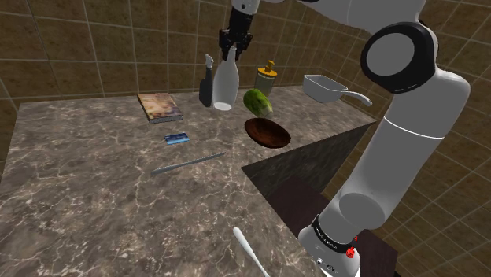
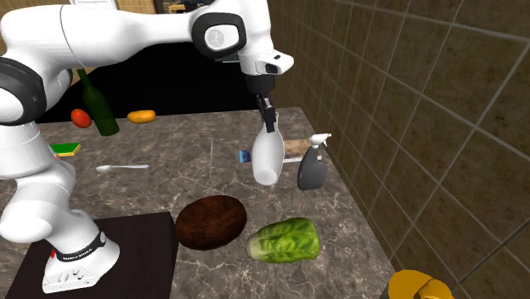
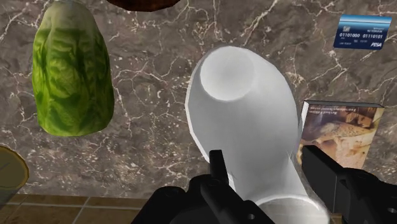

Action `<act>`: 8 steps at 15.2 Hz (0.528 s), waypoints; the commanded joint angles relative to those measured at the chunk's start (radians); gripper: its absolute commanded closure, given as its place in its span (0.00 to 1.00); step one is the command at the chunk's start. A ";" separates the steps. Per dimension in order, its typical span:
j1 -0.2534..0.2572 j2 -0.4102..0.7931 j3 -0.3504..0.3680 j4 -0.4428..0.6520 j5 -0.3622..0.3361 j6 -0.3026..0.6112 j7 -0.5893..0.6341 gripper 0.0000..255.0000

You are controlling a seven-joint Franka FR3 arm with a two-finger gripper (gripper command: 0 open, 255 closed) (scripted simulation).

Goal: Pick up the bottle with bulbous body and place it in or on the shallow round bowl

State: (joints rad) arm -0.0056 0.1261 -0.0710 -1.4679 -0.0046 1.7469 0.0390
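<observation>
Marble counter (image 1: 94, 181), brown tiled walls (image 1: 79, 47), pincer (image 1: 231, 49) gripping bottle (image 1: 224, 85).

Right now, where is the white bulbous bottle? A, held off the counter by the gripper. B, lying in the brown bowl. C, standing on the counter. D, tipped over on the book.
A: the gripper clasps the white bottle at its neck, its base tilted clear of the counter, apart from the brown bowl.

White bottle (image 1: 224, 83), plain, with a bulbous body narrowing to a slim neck. It hangs neck up, clasped at the neck by the gripper (image 1: 230, 51), base clear of the marble counter (image 1: 94, 181). The shallow round bowl (image 1: 267, 132), dark brown, sits on the counter near it, toward the stand.
</observation>
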 commanded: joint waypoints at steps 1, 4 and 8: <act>0.000 0.003 0.000 0.033 0.000 -0.029 0.000 1.00; -0.001 0.018 0.000 0.093 0.002 -0.075 -0.001 1.00; -0.006 -0.002 -0.004 0.120 0.002 -0.122 -0.010 1.00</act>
State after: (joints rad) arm -0.0090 0.1401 -0.0731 -1.3456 -0.0025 1.6382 0.0334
